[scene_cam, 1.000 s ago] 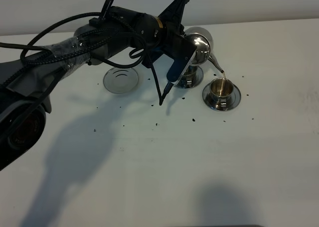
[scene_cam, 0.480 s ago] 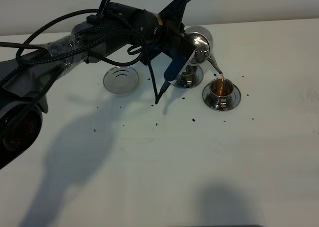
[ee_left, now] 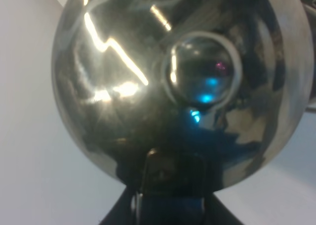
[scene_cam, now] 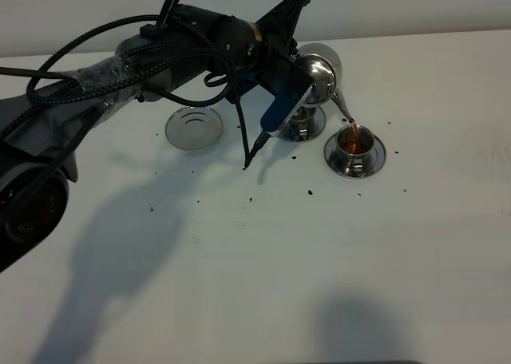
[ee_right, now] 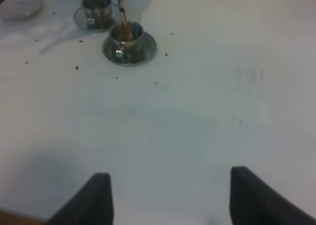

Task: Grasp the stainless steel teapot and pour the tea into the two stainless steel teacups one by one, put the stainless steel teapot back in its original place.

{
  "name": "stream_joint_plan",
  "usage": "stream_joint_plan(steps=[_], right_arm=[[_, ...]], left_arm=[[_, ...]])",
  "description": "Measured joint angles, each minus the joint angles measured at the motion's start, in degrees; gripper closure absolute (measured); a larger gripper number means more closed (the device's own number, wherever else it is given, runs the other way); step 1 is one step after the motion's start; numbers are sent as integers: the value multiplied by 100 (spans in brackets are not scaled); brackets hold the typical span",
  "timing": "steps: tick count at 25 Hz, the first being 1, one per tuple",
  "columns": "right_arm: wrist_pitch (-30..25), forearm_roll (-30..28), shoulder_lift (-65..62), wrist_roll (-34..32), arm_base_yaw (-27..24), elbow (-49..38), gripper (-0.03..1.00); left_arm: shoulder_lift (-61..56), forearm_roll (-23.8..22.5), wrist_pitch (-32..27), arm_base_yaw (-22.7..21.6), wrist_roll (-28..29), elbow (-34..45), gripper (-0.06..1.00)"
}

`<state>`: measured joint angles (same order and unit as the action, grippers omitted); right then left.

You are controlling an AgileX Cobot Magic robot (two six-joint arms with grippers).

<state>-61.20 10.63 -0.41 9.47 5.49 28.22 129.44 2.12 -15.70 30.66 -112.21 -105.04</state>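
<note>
My left gripper (scene_cam: 289, 83) is shut on the handle of the stainless steel teapot (scene_cam: 317, 77), holding it tilted above the table. A thin stream of reddish-brown tea (scene_cam: 348, 123) runs from its spout into the right teacup (scene_cam: 354, 143), which stands on its saucer. Behind the gripper the other teacup (scene_cam: 301, 125) is partly hidden. The round ringed coaster (scene_cam: 194, 128) lies bare to the left. In the left wrist view the teapot's shiny body (ee_left: 148, 77) fills the frame. The right gripper (ee_right: 171, 198) is open over bare table, far from the pouring cup (ee_right: 126, 36) and the second cup (ee_right: 96, 9).
Small dark specks (scene_cam: 310, 192) are scattered over the white table (scene_cam: 263, 268) around the cups. A black cable (scene_cam: 254, 144) hangs from the left arm down to the table beside the coaster. The table's far edge meets a pale wall.
The teapot has tipped a little further and the right teacup has filled with brown tea. The hanging cable tip has swung slightly left.
</note>
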Motion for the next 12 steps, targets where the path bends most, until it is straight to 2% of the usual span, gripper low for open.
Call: stream_joint_plan(steps=[12], right_arm=[[0,0,0,0,0,0,46]], left_arm=[[0,0,0,4,-142,0,74]])
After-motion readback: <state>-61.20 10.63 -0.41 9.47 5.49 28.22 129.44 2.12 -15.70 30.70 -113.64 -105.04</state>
